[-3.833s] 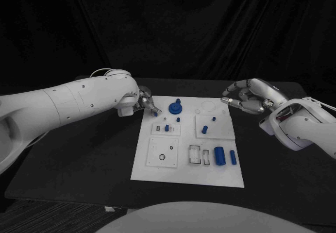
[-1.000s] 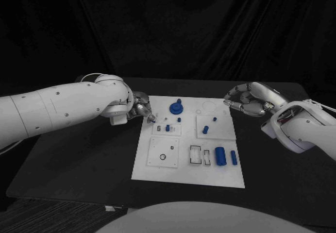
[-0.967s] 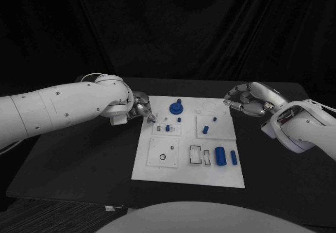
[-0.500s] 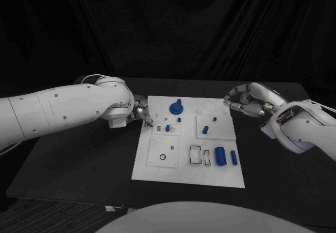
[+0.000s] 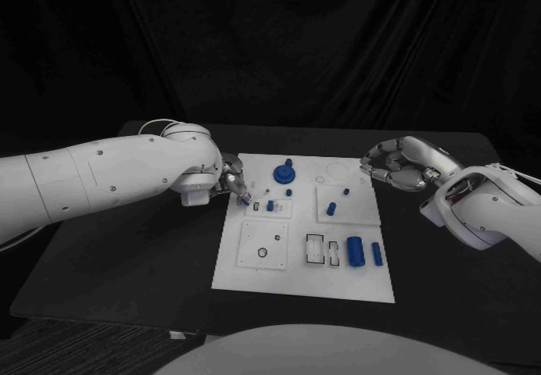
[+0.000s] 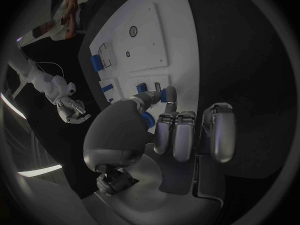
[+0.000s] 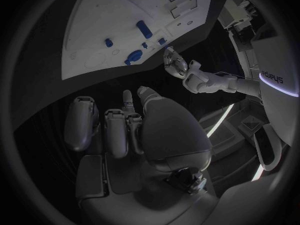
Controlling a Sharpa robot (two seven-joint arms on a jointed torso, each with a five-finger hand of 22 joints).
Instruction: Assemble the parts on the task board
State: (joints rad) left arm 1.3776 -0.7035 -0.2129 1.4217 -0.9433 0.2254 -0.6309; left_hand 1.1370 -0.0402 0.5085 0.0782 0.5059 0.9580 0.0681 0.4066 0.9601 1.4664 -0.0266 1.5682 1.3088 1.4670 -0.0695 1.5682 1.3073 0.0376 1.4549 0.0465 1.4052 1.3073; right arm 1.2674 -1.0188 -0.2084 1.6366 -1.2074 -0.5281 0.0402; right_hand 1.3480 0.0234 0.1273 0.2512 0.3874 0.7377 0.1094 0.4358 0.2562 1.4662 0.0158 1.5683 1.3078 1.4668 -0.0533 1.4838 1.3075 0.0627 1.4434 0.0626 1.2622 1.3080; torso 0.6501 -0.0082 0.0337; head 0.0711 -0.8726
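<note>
On a black desk [image 5: 135, 258] before the robot lies the white task board [image 5: 295, 277], a long plate carrying several raised white panels and cut-out slots. At the board's left edge, the left hand [image 5: 231, 182] pinches a small blue part [image 5: 244, 201] between thumb and a fingertip, the piece held just above the board near a panel with two narrow slots. The left wrist view shows the same small blue part [image 6: 164, 94] caught at the fingertips [image 6: 169, 96], while the remaining fingers hang loosely curled below the palm over the dark desk.

Across the board, the right hand [image 5: 400, 164] hovers above the desk just off the board's far right corner, its fingers curled inward around nothing; the right wrist view shows its fingers [image 7: 119, 127] bent in toward the palm with no part among them.

Near the far end of the board stands a large round blue part [image 5: 284, 172] with a knob on top. A small blue peg [image 5: 288, 192] stands just nearer than it, and another blue peg [image 5: 331, 208] lies on the panel to the right. Toward the near end, a thick blue cylinder [image 5: 355, 251] and a thinner blue cylinder [image 5: 375, 253] lie side by side, beside two empty rectangular slots [image 5: 321, 250].
</note>
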